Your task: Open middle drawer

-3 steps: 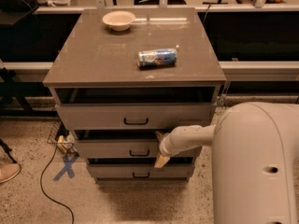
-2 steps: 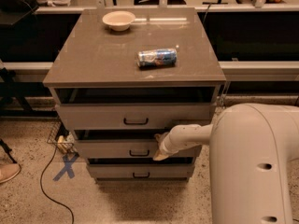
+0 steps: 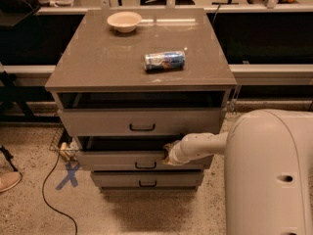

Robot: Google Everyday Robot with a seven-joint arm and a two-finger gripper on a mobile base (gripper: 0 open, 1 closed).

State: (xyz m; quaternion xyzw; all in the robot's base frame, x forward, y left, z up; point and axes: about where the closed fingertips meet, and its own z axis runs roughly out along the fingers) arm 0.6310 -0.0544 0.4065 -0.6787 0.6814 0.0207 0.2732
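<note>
Speckled terrazzo floor [image 3: 29, 214] fills the lower left of the frame, with a blue tape X [image 3: 68, 175] stuck on it and a thin black cable [image 3: 49, 199] curling past. At the centre stands a grey-taupe cabinet whose smooth, slightly glossy top [image 3: 98, 67] carries a shallow cream bowl [image 3: 124, 21] near the upper left and a crushed can [image 3: 165, 60] lying on its side near the middle. The can's wrap is blue and white, but its lettering is too blurred to read. Below the top are three flat drawer fronts, each with a small black bar handle. The top drawer [image 3: 98, 122] has the tallest and widest front, and a dark gap shows above it. The middle drawer [image 3: 112, 160] sits just below the centre of the frame, standing forward of the cabinet with a dark slot of interior showing above its front. The bottom drawer [image 3: 117, 180] has the narrowest front. My rounded, matte off-white shell [image 3: 269, 175] crowds the lower right, and my arm [image 3: 200, 146] reaches left from it as a smooth tube. My gripper [image 3: 168, 156] is at the top edge of the middle drawer's front, just above and to the right of its handle [image 3: 145, 166]. The gripper is nearly closed.
</note>
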